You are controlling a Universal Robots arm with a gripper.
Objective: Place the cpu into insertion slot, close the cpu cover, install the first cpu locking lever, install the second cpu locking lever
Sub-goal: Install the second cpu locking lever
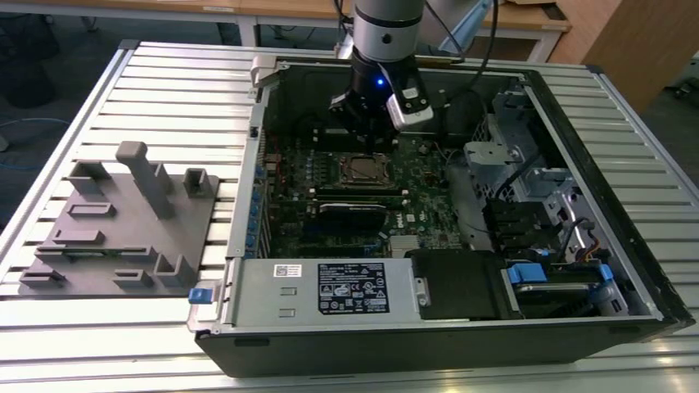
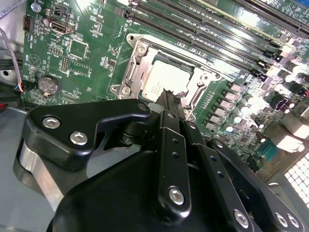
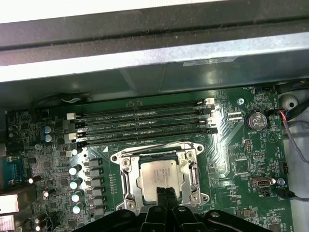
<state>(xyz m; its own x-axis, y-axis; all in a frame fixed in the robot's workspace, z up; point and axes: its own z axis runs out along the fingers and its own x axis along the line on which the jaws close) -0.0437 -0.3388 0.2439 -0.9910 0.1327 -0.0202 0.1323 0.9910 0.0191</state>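
Fingers point(image 3: 165, 199) pressed together, empty, poised just above the cpu point(image 3: 160, 177), at lower centre of first wrist view. Cpu seated in insertion slot point(image 3: 126, 178), with cpu cover point(image 3: 194, 173) closed around it

The cpu point(image 3: 160, 177) has a dull, matt silver metal top, framed by the cpu cover point(image 3: 126, 180) of brighter, shiny stamped metal. Around them the circuit board point(image 3: 251, 159) is glossy green and catches glare, while the memory slots point(image 3: 145, 126) look like black plastic. The gripper point(image 2: 166, 99) is smooth, semi-gloss black with bright metal screws, and the table point(image 1: 175, 98) is ribbed, pale brushed metal.
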